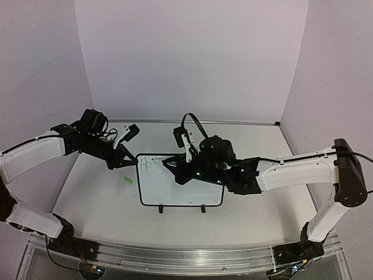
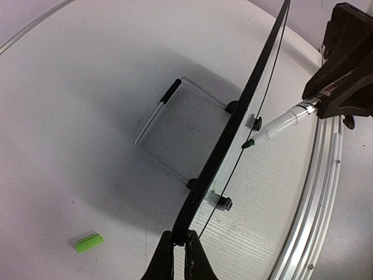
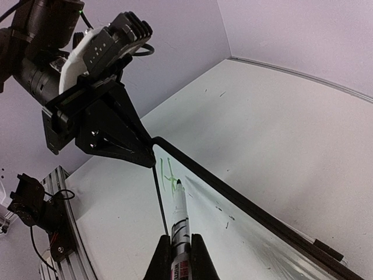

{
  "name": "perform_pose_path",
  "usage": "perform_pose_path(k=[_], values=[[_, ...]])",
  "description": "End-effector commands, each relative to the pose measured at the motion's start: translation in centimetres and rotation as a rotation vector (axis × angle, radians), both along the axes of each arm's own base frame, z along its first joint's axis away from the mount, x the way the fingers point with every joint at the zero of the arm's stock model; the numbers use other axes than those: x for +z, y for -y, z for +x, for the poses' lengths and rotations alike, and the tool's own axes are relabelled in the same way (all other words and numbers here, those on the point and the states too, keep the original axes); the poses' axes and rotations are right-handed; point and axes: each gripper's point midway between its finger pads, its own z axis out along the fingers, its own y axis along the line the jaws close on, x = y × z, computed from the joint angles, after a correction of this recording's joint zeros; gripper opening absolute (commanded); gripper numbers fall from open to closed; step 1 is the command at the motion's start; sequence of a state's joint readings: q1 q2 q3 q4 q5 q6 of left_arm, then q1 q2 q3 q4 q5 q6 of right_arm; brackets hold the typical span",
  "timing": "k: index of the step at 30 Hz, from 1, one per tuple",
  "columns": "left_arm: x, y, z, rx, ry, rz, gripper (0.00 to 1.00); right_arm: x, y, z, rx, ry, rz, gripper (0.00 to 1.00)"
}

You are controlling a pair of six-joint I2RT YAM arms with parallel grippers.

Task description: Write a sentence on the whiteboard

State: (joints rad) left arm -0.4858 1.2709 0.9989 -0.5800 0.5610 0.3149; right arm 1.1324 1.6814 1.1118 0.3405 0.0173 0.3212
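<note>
From above, the whiteboard (image 1: pixel 186 195) lies in the middle of the table (image 1: pixel 93 198), with its two little black feet on the near long side. The left gripper (image 1: pixel 133 160) is at the board's far left corner. The right gripper (image 1: pixel 173 167) hangs over the left part of the board. The sentence (image 1: pixel 145 166) is only a few green strokes near the left edge, just between the two grippers. A small green cap (image 1: pixel 127 181) lies on the table just left of the board.

In the left wrist view, the left gripper (image 2: pixel 179 248) is pinched shut on the black edge of the whiteboard (image 2: pixel 233 122). The edge runs away from the fingers toward the top of the picture. The right gripper (image 2: pixel 323 93) comes in from the right and holds a marker (image 2: pixel 280 123). The marker's green tip points down at the board. The green cap (image 2: pixel 88 242) lies off to the left, well apart from the board.

In the right wrist view, the right gripper (image 3: pixel 178 251) is closed tight around the marker (image 3: pixel 179 224). The marker tip sits right at the whiteboard (image 3: pixel 250 239), near the end of the green strokes of the sentence (image 3: pixel 168 175). The left gripper (image 3: pixel 148 156) pinches the board's corner just past the strokes.
</note>
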Motion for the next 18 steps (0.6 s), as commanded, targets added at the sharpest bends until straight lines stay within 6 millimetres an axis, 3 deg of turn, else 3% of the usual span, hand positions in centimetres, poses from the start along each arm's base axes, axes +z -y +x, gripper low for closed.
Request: perform_pose_path(k=[1,12,18], values=[[0.3,-0.5,0.4,0.015,0.044,0.037,0.00,0.6,-0.5,1.1,-0.038,0.003,0.011,0.00],[0.3,-0.5,0.4,0.016,0.043,0.038,0.00,-0.6,0.2,1.7,-0.089,-0.006,-0.028,0.00],[0.3,-0.5,0.4,0.015,0.042,0.038,0.00,-2.8,0.1,1.1,-0.062,-0.052,-0.063,0.00]])
